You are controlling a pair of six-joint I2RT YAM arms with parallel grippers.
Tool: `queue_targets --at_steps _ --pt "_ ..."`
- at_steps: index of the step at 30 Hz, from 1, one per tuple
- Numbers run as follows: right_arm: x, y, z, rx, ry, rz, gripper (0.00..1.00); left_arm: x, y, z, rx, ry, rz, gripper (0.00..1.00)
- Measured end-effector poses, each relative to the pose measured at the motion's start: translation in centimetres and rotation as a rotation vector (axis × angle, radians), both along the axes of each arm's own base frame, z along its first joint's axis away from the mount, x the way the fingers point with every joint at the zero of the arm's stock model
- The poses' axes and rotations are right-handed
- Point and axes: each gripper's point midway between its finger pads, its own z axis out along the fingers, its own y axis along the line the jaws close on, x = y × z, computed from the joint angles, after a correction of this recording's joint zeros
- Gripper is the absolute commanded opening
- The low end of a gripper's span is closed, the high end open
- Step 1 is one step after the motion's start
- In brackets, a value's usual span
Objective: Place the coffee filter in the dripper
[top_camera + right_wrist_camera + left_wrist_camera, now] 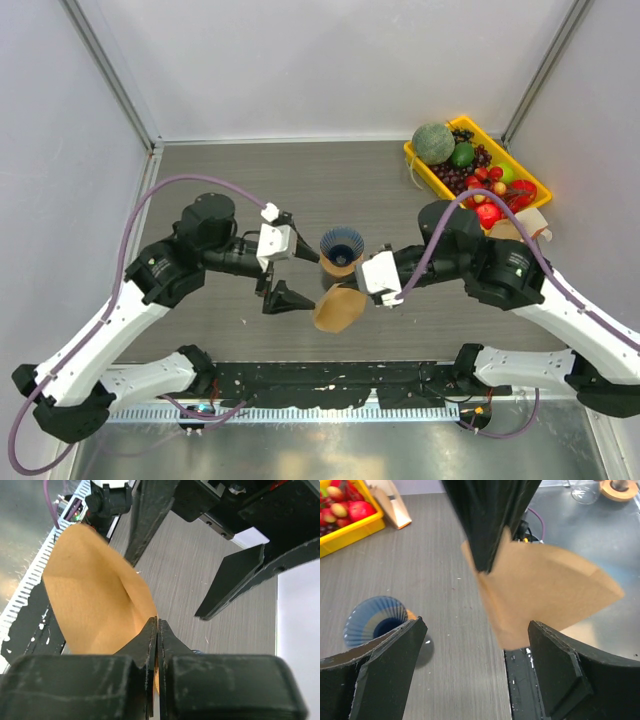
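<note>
A yellow fruit tray (355, 532) is sitting well off. The right gripper (156, 630) is pinching the coffee filter (338, 308) in closed jaws. The left gripper (298, 278) is gaping wide and holding nothing, with the filter just ahead of its jaws and the dripper (342, 245) beside one.

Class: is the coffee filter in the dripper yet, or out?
Out. The coffee filter hangs pinched in the right pincer, beside the empty dripper.

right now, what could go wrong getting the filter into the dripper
1. The right jaws pinch the coffee filter only near one edge, so the thin paper may slip or flop on the way.
2. The open left jaws sit close to the filter and could snag it.
3. The dripper stands close between both arms; a nudge might tip it.
</note>
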Motion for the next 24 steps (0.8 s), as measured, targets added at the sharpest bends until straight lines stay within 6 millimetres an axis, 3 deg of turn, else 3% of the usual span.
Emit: queue_targets --at_steps 1,3,5,8,11,12,18,24 --pt "0.2 0.3 -0.3 -0.011 -0.008 -0.003 0.06 -0.3 -0.4 -0.3 0.009 0.011 -0.016 0.82" --pt "0.6 0.8 -1.0 -0.036 -0.010 -0.010 0.05 -0.7 -1.0 -0.9 0.025 0.033 -0.043 0.62" --pt "0.9 1.2 -1.6 -0.055 -0.008 -0.020 0.05 -0.9 -1.4 -1.4 0.039 0.053 -0.055 0.54" --pt "1.1 1.2 -1.7 -0.063 -0.012 -0.029 0.05 -0.9 -1.5 -1.7 0.046 0.057 -0.058 0.69" --pt "1.1 1.0 -1.7 -0.067 -0.020 -0.036 0.06 -0.8 -1.1 -1.7 0.049 0.038 -0.053 0.97" --pt "1.1 0.8 -1.7 -0.067 -0.024 -0.038 0.05 -0.7 -0.9 -1.7 0.049 0.026 -0.051 0.99" --pt "0.6 -0.4 -0.8 -0.045 -0.046 -0.045 0.05 -1.2 1.0 -2.2 0.055 -0.038 -0.041 0.99" --pt "0.1 -0.1 -0.8 -0.043 -0.044 -0.013 0.05 -1.5 0.3 -3.7 0.087 0.017 -0.063 0.99"
